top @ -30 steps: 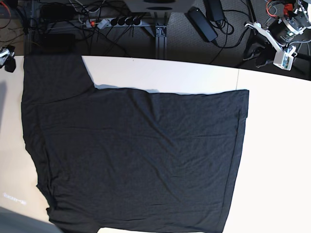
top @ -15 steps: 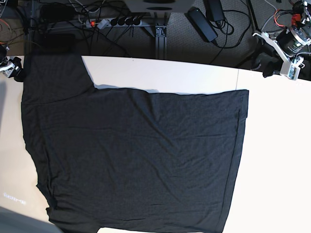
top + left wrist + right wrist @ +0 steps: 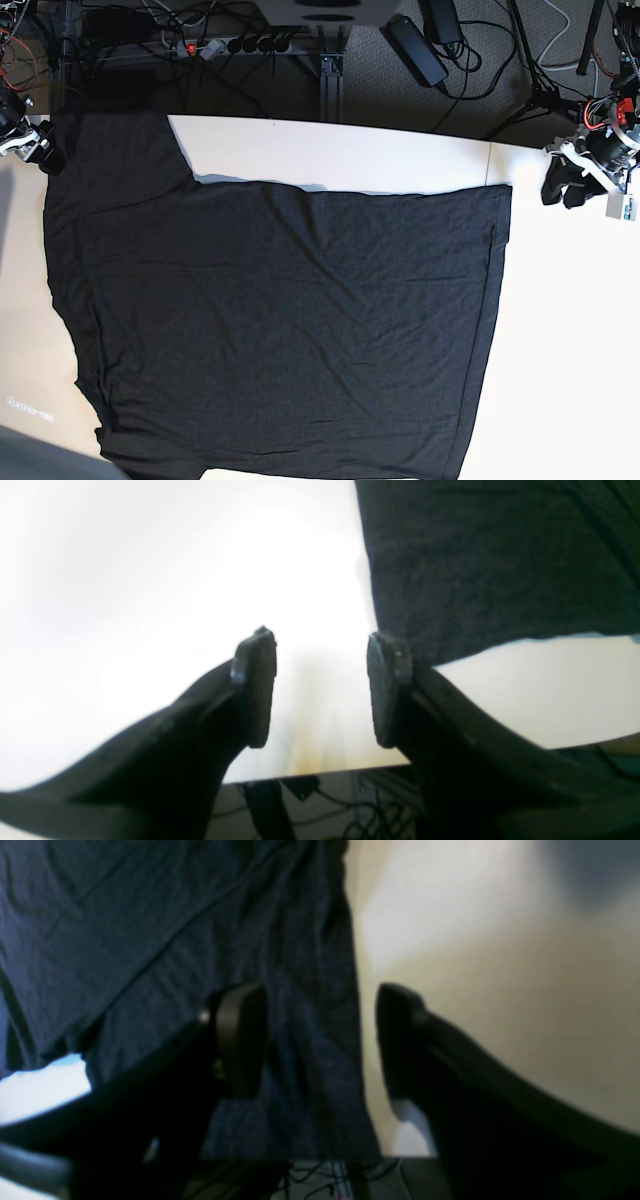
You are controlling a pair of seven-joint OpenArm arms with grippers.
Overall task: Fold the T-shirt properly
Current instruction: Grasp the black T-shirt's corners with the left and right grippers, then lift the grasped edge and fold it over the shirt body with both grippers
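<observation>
Shirt: I see the T-shirt (image 3: 280, 320) spread flat on the table (image 3: 570, 350), no fold made yet.
Left gripper (image 3: 320, 690): released, empty, near the hem corner.
Right gripper (image 3: 320, 1040): released, over the sleeve edge.
Left: every fold.

T-shirt (image 3: 280, 320): plain black | table (image 3: 570, 350): white | jaws: black

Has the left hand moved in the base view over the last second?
Yes. The left hand has come down the image from beyond the table's far edge toward the T-shirt's corner; its fingers are open.
</observation>
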